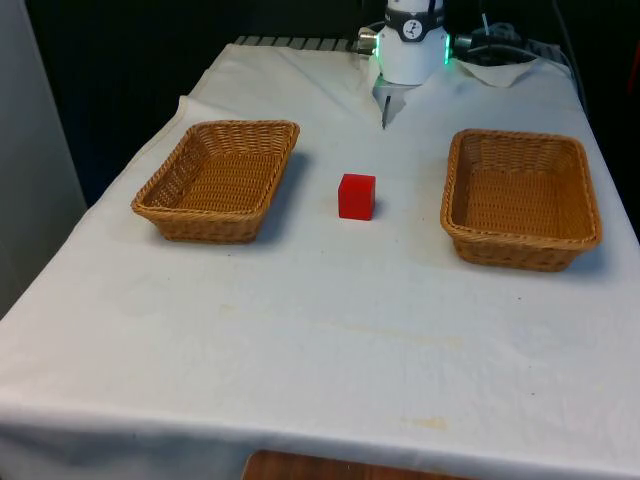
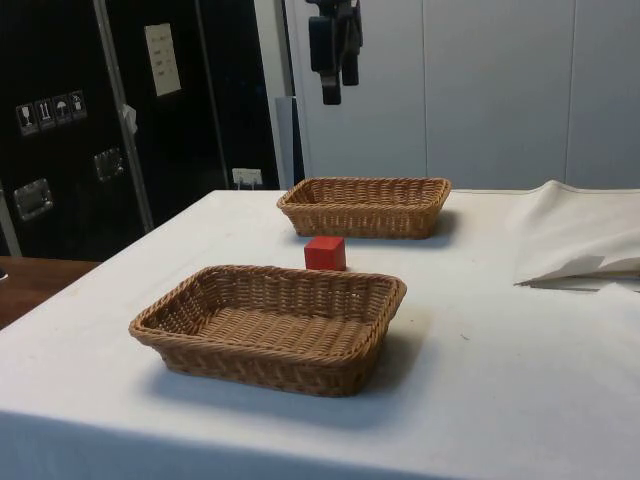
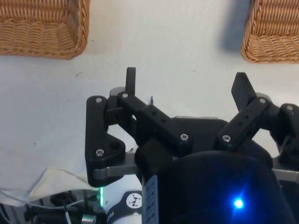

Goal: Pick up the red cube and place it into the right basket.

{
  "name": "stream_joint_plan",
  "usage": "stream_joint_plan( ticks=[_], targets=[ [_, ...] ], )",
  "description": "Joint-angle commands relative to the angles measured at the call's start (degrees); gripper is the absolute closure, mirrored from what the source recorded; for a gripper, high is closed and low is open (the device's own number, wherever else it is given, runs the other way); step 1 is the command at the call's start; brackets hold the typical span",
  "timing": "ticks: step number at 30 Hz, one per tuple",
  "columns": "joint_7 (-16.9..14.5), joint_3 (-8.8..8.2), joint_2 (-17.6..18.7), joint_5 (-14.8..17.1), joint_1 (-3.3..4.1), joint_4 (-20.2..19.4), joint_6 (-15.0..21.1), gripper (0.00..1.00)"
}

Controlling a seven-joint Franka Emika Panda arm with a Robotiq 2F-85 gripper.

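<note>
red cube (image 1: 357, 196) sits on surface btwn both baskets, toward cam from end effector (image 3: 187, 86), which hangs high w/ fingers spread, holding nothing; needs forward+down reach.

The front view looks along the worktop (image 1: 320, 350) from its near end, somewhat from above. The side view sits low at one flank, close to one basket (image 2: 270, 325), with the other basket (image 2: 365, 205) farther off. The wrist view looks down over the gripper (image 3: 187, 86), apparently from high up. All three share both baskets and the cloth between.
</note>
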Motion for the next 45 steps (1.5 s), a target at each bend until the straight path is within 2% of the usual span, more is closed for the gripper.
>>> stream_joint_plan(
  ticks=[1,2,3,11,12,13,17,19,20,23,26,28,29,30,36,37,43,44,45],
  targets=[
    [-0.34,-0.11,0.74,0.92,0.29,0.74,-0.80,0.00],
    [-0.11,0.00,0.40,0.29,0.00,0.34,-0.11,0.00],
    [-0.63,-0.17,1.15,1.20,0.29,1.15,-0.92,0.00],
    [-4.01,-1.03,4.70,5.16,-0.06,4.58,-1.20,0.00],
    [-3.21,-0.74,4.30,4.07,-0.17,4.07,-0.63,0.00],
    [-4.41,-1.15,5.04,5.56,-0.06,4.93,-1.20,0.00],
    [-6.47,-1.83,6.70,7.96,-0.23,6.36,-0.97,0.00],
    [-7.22,-2.06,7.28,8.94,-0.29,6.76,-0.74,0.00],
    [-6.59,-1.83,7.05,7.96,-0.40,6.53,-0.63,0.00],
    [-8.42,-2.35,8.14,10.71,-0.29,7.16,-0.29,0.00],
    [-9.05,-2.46,8.54,11.80,-0.34,7.05,0.29,0.00],
    [-9.40,-2.46,8.77,12.38,-0.34,6.93,0.69,0.00],
    [-9.00,-2.35,8.71,11.69,-0.46,7.16,0.00,0.00],
    [-9.85,-2.52,9.11,13.06,-0.40,6.59,1.38,0.00],
    [-11.34,-2.64,10.08,15.30,-0.46,5.39,3.95,0.00],
    [-10.94,-2.52,10.20,14.67,-0.52,5.56,3.44,0.00],
    [-13.41,-2.69,11.06,18.16,-0.46,4.07,7.05,0.00],
    [-12.66,-2.58,10.94,17.13,-0.57,4.35,6.13,0.00],
    [-13.75,-2.69,11.29,18.62,-0.46,3.95,7.39,0.00]
  ],
)
